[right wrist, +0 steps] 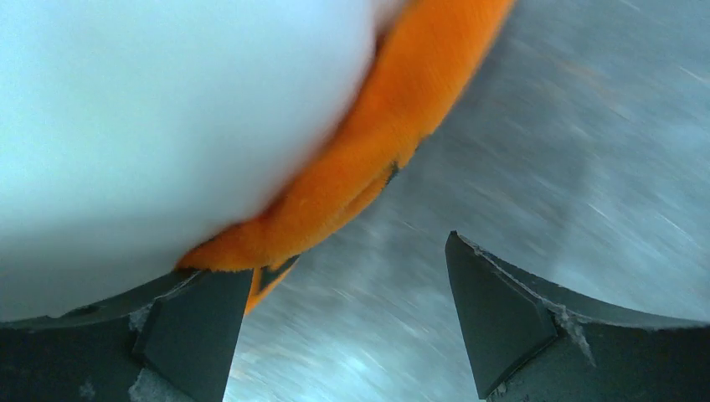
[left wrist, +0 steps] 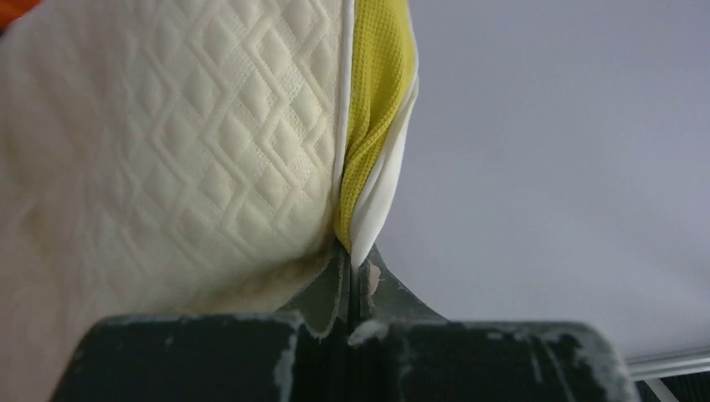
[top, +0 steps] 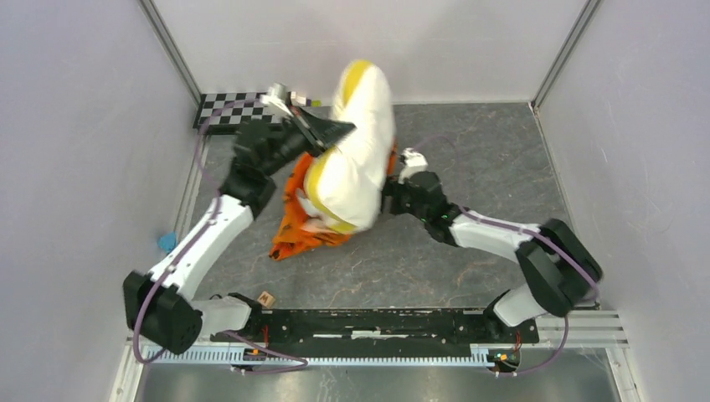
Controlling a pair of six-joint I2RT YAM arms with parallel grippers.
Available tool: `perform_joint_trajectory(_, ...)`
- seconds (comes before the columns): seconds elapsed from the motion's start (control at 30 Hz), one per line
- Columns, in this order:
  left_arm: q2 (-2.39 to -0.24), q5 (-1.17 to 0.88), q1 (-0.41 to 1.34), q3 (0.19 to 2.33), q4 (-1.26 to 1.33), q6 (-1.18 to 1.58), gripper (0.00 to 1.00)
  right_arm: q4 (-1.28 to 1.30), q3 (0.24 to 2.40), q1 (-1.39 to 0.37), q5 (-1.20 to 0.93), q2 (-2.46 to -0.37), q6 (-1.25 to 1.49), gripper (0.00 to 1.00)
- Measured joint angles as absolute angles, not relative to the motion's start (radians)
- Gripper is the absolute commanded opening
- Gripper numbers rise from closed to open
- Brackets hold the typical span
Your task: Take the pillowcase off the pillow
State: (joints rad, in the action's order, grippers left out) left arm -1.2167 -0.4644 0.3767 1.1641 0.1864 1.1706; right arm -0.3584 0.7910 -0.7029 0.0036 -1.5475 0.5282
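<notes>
The left tool (left wrist: 352, 280) was clamped shut on the seam edge of the pillow (top: 360, 151), beside its yellow-green band, holding the cream pillow raised on end above the table (top: 469, 251). The orange pillowcase (top: 295, 219) hung bunched around the pillow's lower end, its loose folds resting on the table. The right tool (right wrist: 347, 268) stood with fingers apart just beside an orange fold, gripping nothing. The pillow looked bulky but light and squashy, likely to sag; the case looked thin, limp and slippery. A firm pinch on the bunched orange hem alone, clear of the filling, seemed the best hold.
</notes>
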Motion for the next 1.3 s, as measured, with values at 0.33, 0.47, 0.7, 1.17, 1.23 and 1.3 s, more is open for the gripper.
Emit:
perform_joint_trajectory(0.33, -1.483, -0.420, 0.639, 0.970, 0.440, 1.173, 0.82, -0.027, 0.567, -0.567, 0.278, -1.110, 0.395, 0.98)
perform_joint_trajectory(0.47, -1.481, -0.414, 0.677, 1.053, 0.414, 1.116, 0.91, 0.102, 0.588, -0.566, 0.397, -0.924, 0.335, 0.98)
perform_joint_trajectory(0.7, -1.465, -0.210, 0.690, 1.322, -0.028, 0.773, 0.94, 0.295, 0.759, -0.567, 0.592, -0.773, 0.245, 0.98)
perform_joint_trajectory(1.17, -1.596, 0.246, 0.808, 1.434, -0.472, 0.351, 1.00, 0.381, 1.015, -0.567, 0.575, -0.766, 0.139, 0.98)
perform_joint_trajectory(1.23, -1.662, 0.315, 0.842, 1.491, -0.527, 0.311, 1.00, 0.382, 1.015, -0.566, 0.521, -0.788, 0.138, 0.98)
perform_joint_trajectory(1.3, -1.724, 0.360, 0.867, 1.554, -0.567, 0.284, 1.00, 0.376, 1.006, -0.567, 0.445, -0.836, 0.148, 0.98)
